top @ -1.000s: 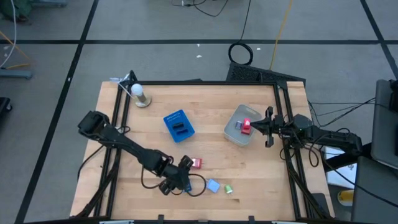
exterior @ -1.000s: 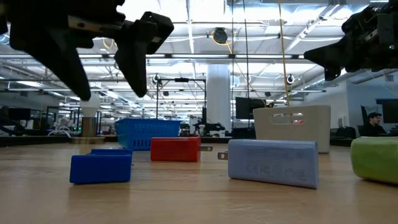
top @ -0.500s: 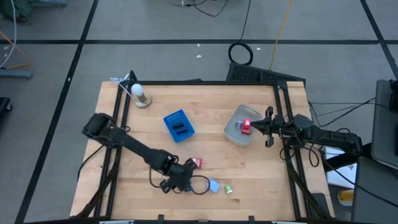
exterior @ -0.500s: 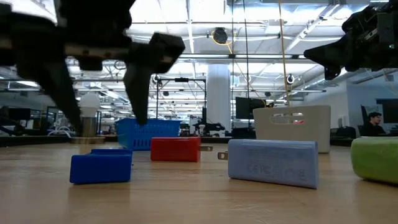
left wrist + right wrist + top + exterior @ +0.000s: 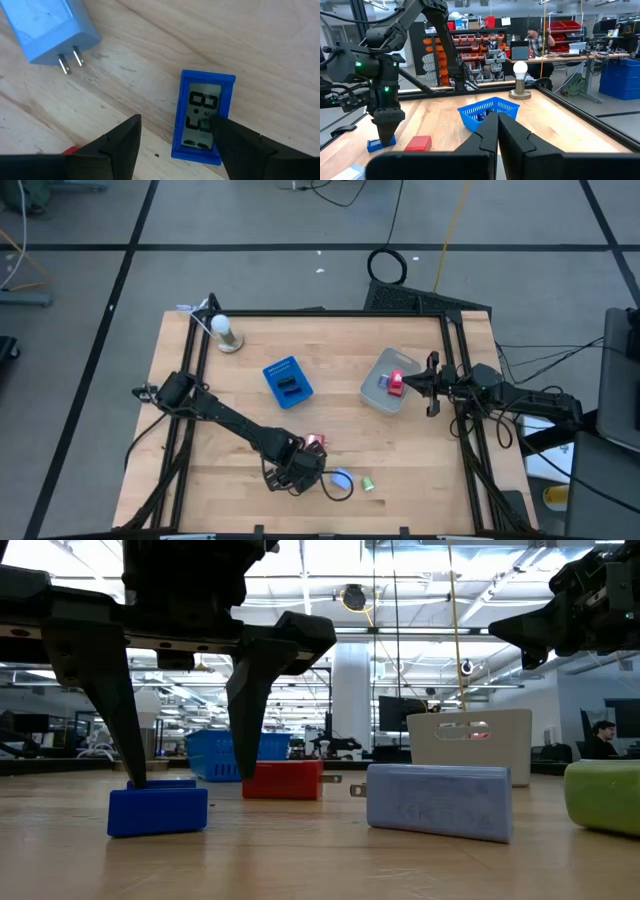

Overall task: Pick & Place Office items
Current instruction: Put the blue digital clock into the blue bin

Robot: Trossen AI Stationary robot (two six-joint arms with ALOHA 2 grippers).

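My left gripper is open and low over the table's near middle, fingers pointing down. The dark blue piece lies flat on the wood under one finger rather than centred in the gap. A light blue block with plug prongs, a red piece and a green piece lie on the table close by. My right gripper is shut and hovers at the right side, beside the clear tub, which holds a red piece. My left gripper comes from above, pointing down. One fingertip stands over the long edge of the dark blue piece, and the other is off to its side. I cannot tell whether the finger touches the piece, which lies flat on the table.
A blue tray sits at the table's middle and holds dark items. A light bulb on a stand is in the far left corner. A black frame runs along the table's sides. Bare wood shows at the near right.
My left gripper has moved down toward the table and a little toward the near right, staying open, until its fingertips stand at the height of the dark blue piece. The right arm has kept still.
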